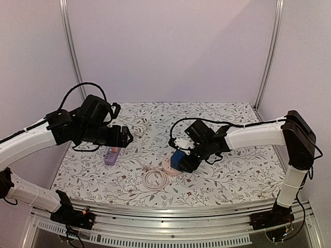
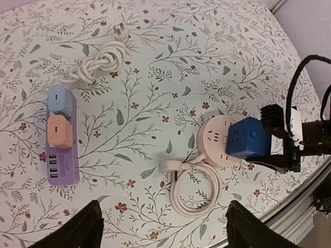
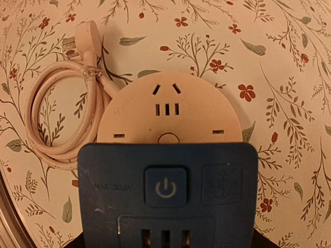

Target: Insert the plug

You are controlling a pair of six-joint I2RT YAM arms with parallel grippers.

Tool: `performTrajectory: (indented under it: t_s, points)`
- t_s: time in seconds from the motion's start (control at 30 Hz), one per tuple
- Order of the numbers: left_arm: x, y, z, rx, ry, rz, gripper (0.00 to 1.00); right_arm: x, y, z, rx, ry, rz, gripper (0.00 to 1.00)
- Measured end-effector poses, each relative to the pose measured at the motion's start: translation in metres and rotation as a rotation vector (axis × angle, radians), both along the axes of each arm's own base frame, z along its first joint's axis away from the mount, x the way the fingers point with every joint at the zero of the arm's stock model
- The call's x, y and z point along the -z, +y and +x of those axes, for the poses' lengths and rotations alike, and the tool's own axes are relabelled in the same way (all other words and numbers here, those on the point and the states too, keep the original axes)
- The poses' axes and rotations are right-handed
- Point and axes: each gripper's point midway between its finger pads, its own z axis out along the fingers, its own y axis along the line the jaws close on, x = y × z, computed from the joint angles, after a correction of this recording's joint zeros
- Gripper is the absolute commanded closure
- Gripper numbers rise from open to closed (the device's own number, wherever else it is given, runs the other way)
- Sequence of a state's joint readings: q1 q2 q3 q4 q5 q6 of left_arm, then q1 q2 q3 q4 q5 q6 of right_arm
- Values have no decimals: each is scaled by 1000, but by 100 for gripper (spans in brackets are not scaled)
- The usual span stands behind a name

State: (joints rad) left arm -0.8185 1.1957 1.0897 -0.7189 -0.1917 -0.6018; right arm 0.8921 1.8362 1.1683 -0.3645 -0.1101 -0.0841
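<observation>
The right fingers (image 2: 274, 120) are closed partway on a blue cube adapter (image 1: 178, 158), gripping it by its sides. The cube hangs at the round pink socket (image 1: 166, 168), which lies on the bench (image 1: 232, 170) a little right of the middle and toward the near edge. In the right wrist view the cube's face, with its power button, covers the near part of the socket's top, while the socket's slots further up are uncovered. Whether the cube touches the socket or sits just above it cannot be told.

The socket's own pink cable (image 2: 196, 191) lies coiled on the bench just beside it on the near-left, tied with a strap, and its pink plug (image 2: 168, 168) rests at the top of the coil.

The left fingers (image 2: 83, 230) are spread wide and hold nothing. They hang above the bench toward its left edge, over a purple power strip (image 2: 63, 163). A light blue adapter (image 2: 61, 99) and an orange adapter (image 2: 60, 132) sit side by side in that strip, the blue one further from the near edge, and a row of white ports shows at the strip's near end. A bundled white cable (image 2: 101, 62) with its plug lies beyond the strip, toward the far edge, well apart from the socket.
</observation>
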Motion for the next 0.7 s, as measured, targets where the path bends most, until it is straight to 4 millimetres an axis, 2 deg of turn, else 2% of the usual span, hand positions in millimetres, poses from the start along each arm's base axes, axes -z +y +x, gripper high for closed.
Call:
performTrajectory:
  t_s: [0.2, 0.7]
  points:
    - [0, 0, -1, 3, 0, 1, 18, 3, 4, 0, -7, 26, -8, 100]
    - [-8, 8, -9, -6, -22, -27, 18, 16, 38, 18, 45, 93, 32, 100]
